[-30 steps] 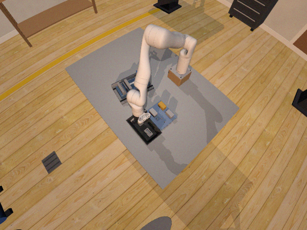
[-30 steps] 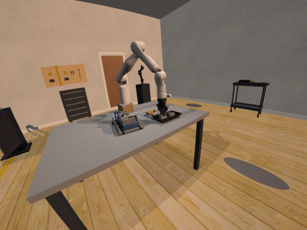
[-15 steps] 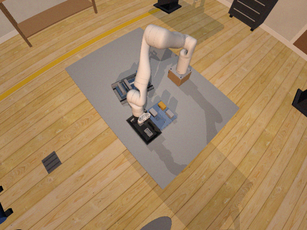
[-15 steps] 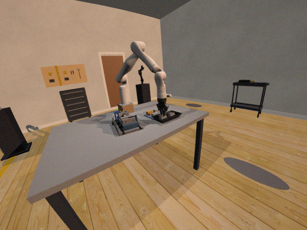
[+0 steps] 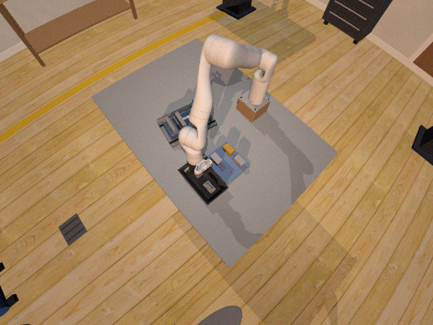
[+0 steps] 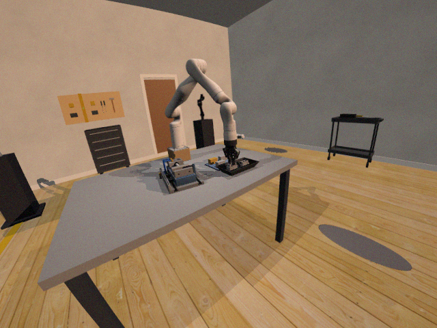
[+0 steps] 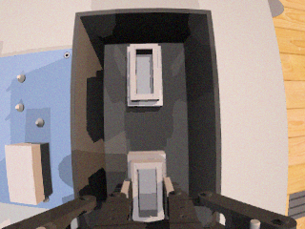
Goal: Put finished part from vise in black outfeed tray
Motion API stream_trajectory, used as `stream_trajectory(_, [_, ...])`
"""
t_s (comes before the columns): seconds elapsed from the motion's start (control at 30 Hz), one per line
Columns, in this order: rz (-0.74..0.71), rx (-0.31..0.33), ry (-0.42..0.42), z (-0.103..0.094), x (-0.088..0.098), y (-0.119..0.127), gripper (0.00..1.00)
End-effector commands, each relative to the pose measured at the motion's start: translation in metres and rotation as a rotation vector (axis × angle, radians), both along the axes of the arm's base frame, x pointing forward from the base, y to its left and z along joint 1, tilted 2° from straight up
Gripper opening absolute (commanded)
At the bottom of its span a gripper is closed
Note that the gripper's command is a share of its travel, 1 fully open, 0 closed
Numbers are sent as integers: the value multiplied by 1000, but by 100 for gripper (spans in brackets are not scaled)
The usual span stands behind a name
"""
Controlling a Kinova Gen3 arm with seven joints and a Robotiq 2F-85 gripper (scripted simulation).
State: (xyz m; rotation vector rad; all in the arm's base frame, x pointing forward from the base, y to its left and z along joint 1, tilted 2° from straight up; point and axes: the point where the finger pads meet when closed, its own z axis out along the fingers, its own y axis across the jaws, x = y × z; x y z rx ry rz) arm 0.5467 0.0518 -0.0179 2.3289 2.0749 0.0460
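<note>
My gripper (image 7: 147,188) is shut on the finished part (image 7: 147,185), a grey block with a pocket on top. It holds the part low inside the black outfeed tray, at the tray's near end; I cannot tell if the part touches the floor. A second pocketed block (image 7: 145,74) lies further along in the same tray. In the top view the gripper (image 5: 199,168) is over the tray (image 5: 202,183), with the other block (image 5: 210,186) beside it. The vise (image 5: 187,123) stands behind on the table, partly hidden by the arm; in the exterior view the vise (image 6: 180,174) is left of the gripper (image 6: 231,158).
A blue plate (image 5: 227,163) lies next to the tray and carries two grey blocks (image 5: 216,159) (image 5: 239,160) and an orange block (image 5: 229,148). One grey block shows in the wrist view (image 7: 26,174). The arm's base (image 5: 253,107) stands at the back.
</note>
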Motion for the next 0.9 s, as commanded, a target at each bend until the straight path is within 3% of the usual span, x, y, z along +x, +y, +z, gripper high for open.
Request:
stream_trajectory(0.0, [0, 0, -2, 1, 1, 0, 0])
stream_trajectory(0.87, [0, 0, -2, -7, 1, 0, 0])
